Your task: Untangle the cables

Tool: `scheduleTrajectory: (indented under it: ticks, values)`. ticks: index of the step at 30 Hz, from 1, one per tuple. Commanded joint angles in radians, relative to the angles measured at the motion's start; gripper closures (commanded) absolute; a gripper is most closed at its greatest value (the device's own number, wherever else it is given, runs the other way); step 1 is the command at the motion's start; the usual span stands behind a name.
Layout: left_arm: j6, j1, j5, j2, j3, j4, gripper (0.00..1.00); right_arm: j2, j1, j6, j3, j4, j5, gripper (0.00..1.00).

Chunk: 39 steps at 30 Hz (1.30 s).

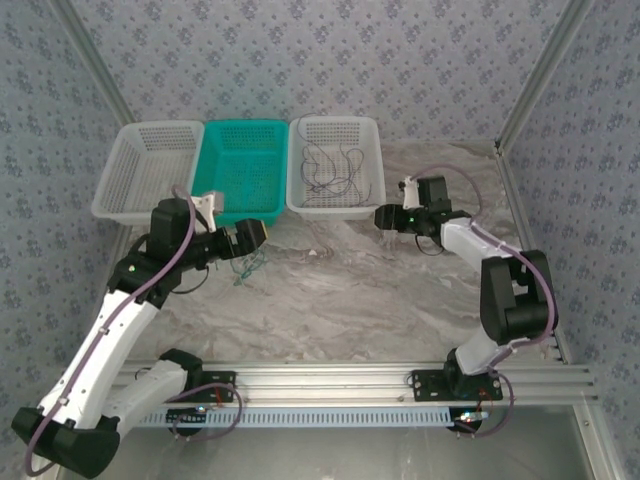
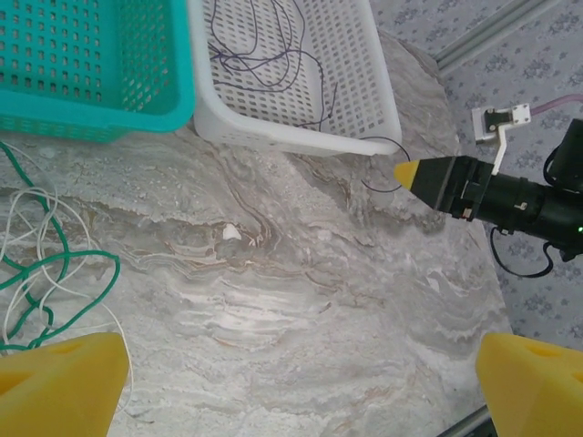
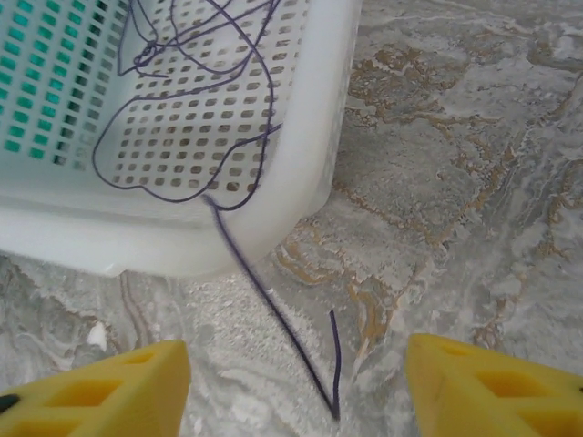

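No legible text, label, brand, number or sign. Plain, unmarked plastic on the white basket (image 1: 335,119) and the teal basket (image 1: 245,124); bare marbled table (image 1: 350,290). Small repeating flower pattern on the wallpaper (image 1: 300,60), no letters.
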Motion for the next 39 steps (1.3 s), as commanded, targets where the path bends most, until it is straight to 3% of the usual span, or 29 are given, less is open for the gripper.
scheduleTrajectory:
  ticks: [1, 6, 8, 15, 23, 27, 28, 29, 30, 31, 34, 39]
  values:
    - [-0.002, -0.005, -0.020, -0.005, 0.021, 0.036, 0.02, 0.054, -0.008, -0.019, 0.020, 0.088, -0.074, 0.51]
    - [-0.013, -0.005, -0.042, -0.023, -0.005, 0.029, 0.02, 0.037, 0.008, -0.049, 0.030, 0.066, -0.114, 0.90]
    - [-0.022, -0.005, -0.048, -0.035, -0.017, 0.033, 0.02, -0.012, 0.018, -0.076, 0.028, 0.055, -0.116, 1.00]
    - [-0.049, -0.006, -0.108, -0.060, -0.038, 0.006, 0.02, -0.144, 0.109, -0.117, 0.154, -0.018, -0.084, 1.00]
    - [-0.068, -0.006, -0.124, -0.035, -0.032, -0.013, 0.02, 0.162, 0.168, -0.083, 0.434, 0.047, 0.024, 1.00]
    - [-0.098, -0.006, -0.208, -0.037, -0.013, -0.107, 0.02, 0.345, 0.191, -0.085, 0.592, 0.003, 0.066, 1.00]
    - [-0.115, -0.006, -0.241, -0.042, -0.012, -0.138, 0.02, 0.383, 0.198, -0.085, 0.645, -0.034, 0.062, 0.95]
    - [-0.133, -0.006, -0.271, -0.047, -0.013, -0.164, 0.02, 0.409, 0.203, -0.080, 0.697, -0.087, 0.071, 0.80]
    - [-0.155, -0.006, -0.301, -0.054, -0.014, -0.190, 0.02, 0.427, 0.210, -0.071, 0.758, -0.164, 0.103, 0.53]
    - [-0.177, -0.006, -0.327, -0.063, -0.019, -0.214, 0.02, 0.426, 0.217, -0.065, 0.785, -0.203, 0.139, 0.41]
    - [-0.241, -0.006, -0.372, -0.081, -0.042, -0.265, 0.03, 0.330, 0.226, -0.032, 0.773, -0.234, 0.278, 0.11]
    - [-0.365, -0.004, -0.444, -0.056, -0.068, -0.345, 0.03, 0.088, 0.184, 0.020, 0.680, -0.255, 0.241, 0.09]
